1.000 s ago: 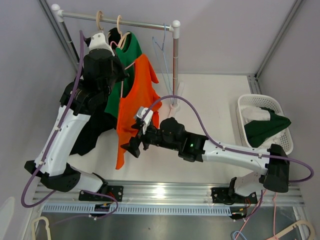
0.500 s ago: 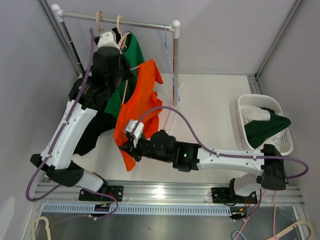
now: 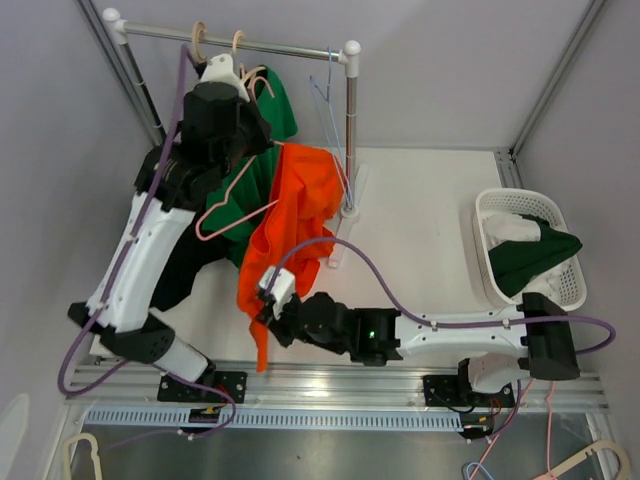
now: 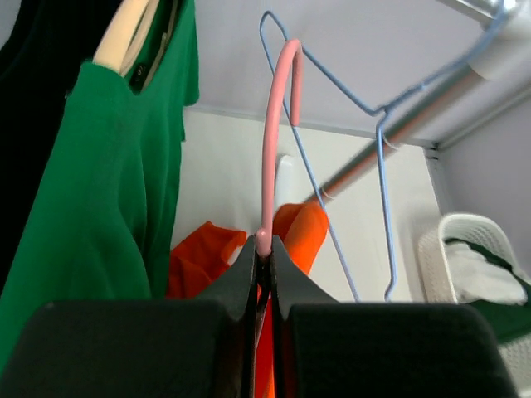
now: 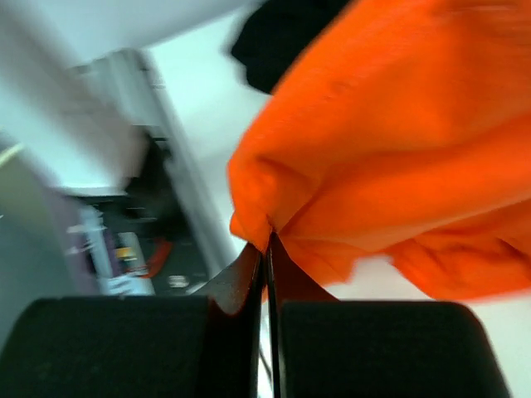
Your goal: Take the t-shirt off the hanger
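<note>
Drooping in crumpled folds, the orange t-shirt [image 3: 295, 200], a soft matte knit, runs from just below the rail [image 3: 270, 43] down toward the near edge of the bench [image 3: 430, 220]. The left fingers [image 4: 286, 278] are pressed shut on the pink hanger [image 4: 267, 149], a thin smooth wire with a curved hook, beside the shirt's upper end. The right fingers [image 5: 241, 282] are pinched closed on a bunched fold of orange cloth low down. A green shirt [image 4: 108, 191] hangs from a pale wooden hanger [image 4: 124, 33] near a bare blue wire hanger [image 4: 335, 240]. A white slotted basket [image 3: 495, 205] sits on the white bench between plain grey walls.
</note>
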Available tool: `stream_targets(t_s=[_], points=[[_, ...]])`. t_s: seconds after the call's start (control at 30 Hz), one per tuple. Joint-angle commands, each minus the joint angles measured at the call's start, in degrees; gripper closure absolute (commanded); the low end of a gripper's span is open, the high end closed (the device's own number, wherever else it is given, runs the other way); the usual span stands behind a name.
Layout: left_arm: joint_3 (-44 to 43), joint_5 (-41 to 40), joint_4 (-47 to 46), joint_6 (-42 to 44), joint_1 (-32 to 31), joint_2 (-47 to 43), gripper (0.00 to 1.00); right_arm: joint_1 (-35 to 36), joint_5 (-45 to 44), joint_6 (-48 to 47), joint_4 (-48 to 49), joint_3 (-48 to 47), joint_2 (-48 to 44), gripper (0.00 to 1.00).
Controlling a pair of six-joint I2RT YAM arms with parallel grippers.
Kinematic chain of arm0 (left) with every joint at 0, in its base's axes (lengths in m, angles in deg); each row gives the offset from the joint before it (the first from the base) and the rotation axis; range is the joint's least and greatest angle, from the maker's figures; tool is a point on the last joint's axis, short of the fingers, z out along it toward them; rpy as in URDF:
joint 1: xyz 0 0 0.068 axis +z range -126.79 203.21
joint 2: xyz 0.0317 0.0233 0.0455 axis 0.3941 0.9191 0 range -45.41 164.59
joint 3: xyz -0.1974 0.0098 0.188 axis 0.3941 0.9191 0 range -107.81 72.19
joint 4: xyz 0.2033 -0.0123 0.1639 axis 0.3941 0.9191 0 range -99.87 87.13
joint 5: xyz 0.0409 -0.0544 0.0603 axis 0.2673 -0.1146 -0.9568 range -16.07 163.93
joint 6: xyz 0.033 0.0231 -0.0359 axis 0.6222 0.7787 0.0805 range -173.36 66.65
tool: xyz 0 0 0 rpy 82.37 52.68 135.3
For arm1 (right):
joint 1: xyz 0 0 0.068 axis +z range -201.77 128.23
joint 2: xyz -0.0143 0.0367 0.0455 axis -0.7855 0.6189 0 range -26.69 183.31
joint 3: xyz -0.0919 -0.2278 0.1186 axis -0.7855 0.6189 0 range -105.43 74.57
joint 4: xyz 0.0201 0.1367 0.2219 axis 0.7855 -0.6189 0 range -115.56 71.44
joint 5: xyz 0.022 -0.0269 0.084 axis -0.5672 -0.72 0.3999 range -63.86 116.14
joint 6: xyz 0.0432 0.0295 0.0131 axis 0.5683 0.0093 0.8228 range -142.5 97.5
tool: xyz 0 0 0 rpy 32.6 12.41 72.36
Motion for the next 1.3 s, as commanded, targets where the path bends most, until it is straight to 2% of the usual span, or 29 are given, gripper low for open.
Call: stream_targets(t_s=[0.0, 0.03, 0.1, 0.13, 0.2, 0.23, 0.37, 0.4, 0.5, 0.63, 0.67, 0.7, 0.8, 0.9, 0.97, 1.0, 1.03, 1.1, 1.13, 1.27], points=[[8.48, 7.42, -0.48, -0.44, 0.10, -11.68, 0.99, -5.86, -6.57, 2.84, -0.75, 1.59, -7.39, 1.00], [14.55, 8.04, -1.79, -0.53, 0.10, -17.37, 0.99, -7.02, -10.33, 3.01, -1.90, 1.59, -8.46, 1.00], [20.12, 9.54, -2.76, 0.09, 0.01, -23.02, 0.99, -10.69, -14.48, 3.98, -6.19, 0.89, -11.52, 1.00], [26.84, 9.46, -2.59, 0.17, 0.10, -28.01, 0.99, -11.85, -17.45, 5.46, -9.17, 0.45, -12.50, 1.00], [30.67, 9.02, -2.77, 1.23, 0.10, -32.69, 0.99, -14.40, -19.85, 6.44, -13.92, 0.36, -14.61, 1.00], [35.30, 8.84, -2.85, 1.75, 0.10, -37.15, 0.99, -14.67, -20.90, 6.70, -15.17, 0.71, -16.88, 1.00], [42.19, 4.98, -4.60, 4.12, 0.10, -46.22, 0.99, -14.76, -30.72, 11.00, -23.34, 1.33, -23.13, 1.00], [42.81, 3.58, -5.40, 4.57, 0.10, -47.38, 0.99, -14.85, -32.93, 11.88, -26.83, 1.24, -24.45, 1.00], [45.36, 2.51, -7.68, 5.45, 0.10, -49.33, 0.99, -15.90, -41.09, 9.36, -28.19, 0.28, -30.25, 1.00], [46.33, 4.08, -9.18, 4.40, 0.10, -47.49, 0.99, -22.66, -44.81, -4.68, -21.10, -5.51, -35.00, 1.00], [46.42, 4.62, -9.62, 3.87, 0.10, -46.87, 0.99, -26.33, -45.08, -8.37, -17.76, -8.05, -35.44, 1.00], [46.51, 5.14, -9.97, 3.69, 0.10, -45.82, 0.99, -28.37, -43.17, -16.68, -9.38, -9.47, -35.62, 1.00], [47.99, 4.89, -12.34, 3.25, 0.10, -44.32, 0.99, -35.56, -38.41, -26.30, 0.95, -19.30, -32.04, 1.00], [48.88, 1.73, -14.72, 3.25, 0.10, -41.69, 0.99, -43.31, -31.03, -32.12, 6.87, -29.41, -26.48, 1.00], [47.66, 1.20, -15.24, 2.64, 0.10, -39.14, 0.99, -47.96, -26.55, -33.81, 5.75, -35.82, -19.13, 1.00], [46.87, 1.19, -15.60, 2.46, 0.10, -38.52, 0.99, -50.60, -25.23, -33.46, 1.30, -39.85, -16.23, 1.00], [46.95, 1.37, -15.95, 2.29, 0.10, -37.99, 0.99, -55.67, -24.43, -32.85, -1.53, -48.86, -10.28, 1.00], [44.67, 2.16, -16.65, 2.02, 0.10, -36.59, 0.99, -60.88, -22.50, -29.60, -9.06, -57.34, -5.24, 1.00], [43.88, 2.25, -16.57, 2.11, 0.10, -36.06, 0.99, -66.30, -21.62, -28.11, -11.29, -64.17, -1.47, 1.00], [39.49, 2.34, -15.78, 2.72, 0.10, -33.69, 0.99, -79.25, -18.45, -15.57, -16.76, -69.60, 0.42, 1.00]])
